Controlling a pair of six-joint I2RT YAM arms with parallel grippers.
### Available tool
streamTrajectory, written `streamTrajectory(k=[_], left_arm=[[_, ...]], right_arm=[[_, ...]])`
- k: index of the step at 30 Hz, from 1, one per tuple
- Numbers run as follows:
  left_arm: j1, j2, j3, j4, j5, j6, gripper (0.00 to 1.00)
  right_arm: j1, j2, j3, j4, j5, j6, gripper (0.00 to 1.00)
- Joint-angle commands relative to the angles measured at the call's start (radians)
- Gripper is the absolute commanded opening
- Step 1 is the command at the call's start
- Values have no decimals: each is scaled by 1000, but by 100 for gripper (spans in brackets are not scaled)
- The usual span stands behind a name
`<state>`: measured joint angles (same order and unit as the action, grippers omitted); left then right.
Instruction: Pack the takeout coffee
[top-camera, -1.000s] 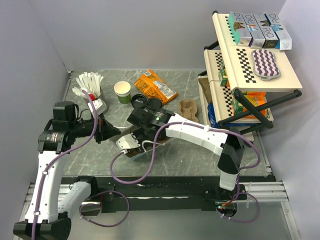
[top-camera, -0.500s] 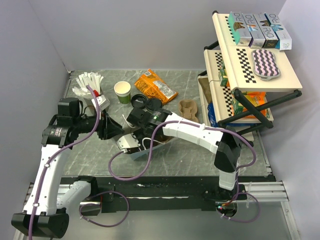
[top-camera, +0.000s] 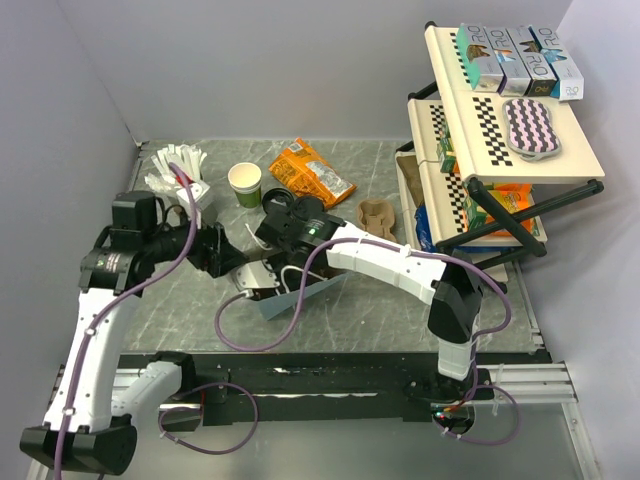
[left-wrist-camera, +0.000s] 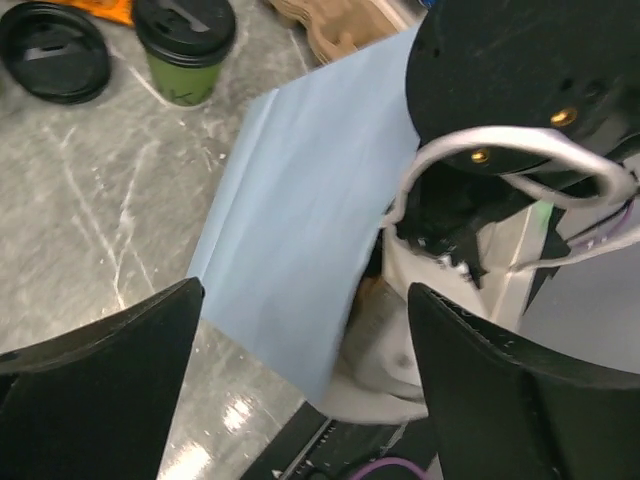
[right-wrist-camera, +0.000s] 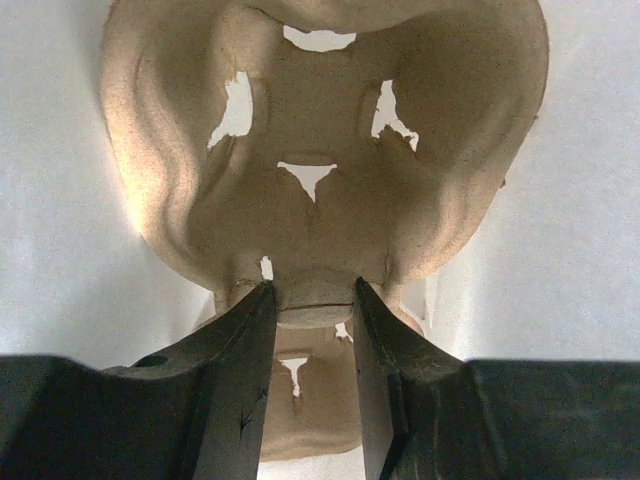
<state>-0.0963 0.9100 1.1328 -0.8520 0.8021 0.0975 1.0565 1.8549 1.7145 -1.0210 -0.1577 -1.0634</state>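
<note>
The takeout coffee (left-wrist-camera: 185, 45), a green-banded cup with a black lid, stands upright on the table at the far edge of the left wrist view. A pale blue paper bag (top-camera: 300, 292) (left-wrist-camera: 300, 200) stands upright at mid-table, its mouth facing up. My left gripper (top-camera: 222, 255) (left-wrist-camera: 305, 400) is open just outside the mouth, touching nothing. My right gripper (right-wrist-camera: 312, 290) reaches into the bag, shut on the centre post of a brown pulp cup carrier (right-wrist-camera: 320, 150). White bag walls surround the carrier.
A loose black lid (left-wrist-camera: 50, 50) lies beside the coffee. At the back stand a lidless green-and-white cup (top-camera: 245, 183), an orange snack packet (top-camera: 310, 172), a grey cup of white sticks (top-camera: 178, 170) and a second pulp carrier (top-camera: 377, 218). A tilted rack of boxes (top-camera: 500, 130) fills the right side.
My left gripper has opened, let go of the bag's edge and drawn back a little. The bag has sagged lower onto the table. My right gripper keeps its hold on the carrier.
</note>
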Motion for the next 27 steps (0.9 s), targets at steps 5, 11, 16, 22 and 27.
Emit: streamTrajectory(k=[5,11,16,22,27], left_arm=[[-2,-57,73,-143,-144,-172,84],[50,-14,105,-168,-158,-268,67],[76,27,108,-144,-150,-314,48],[84,40,104,-145,-100,-311,39],[86,47,90,-137,-64,-302,26]], right_arm=[[-4,13,5,67,92,213,0],[5,-11,-29,101,156,273,0],[10,-29,-61,101,190,278,0],[11,-30,-53,98,233,289,0],[13,-26,-39,79,245,292,0]])
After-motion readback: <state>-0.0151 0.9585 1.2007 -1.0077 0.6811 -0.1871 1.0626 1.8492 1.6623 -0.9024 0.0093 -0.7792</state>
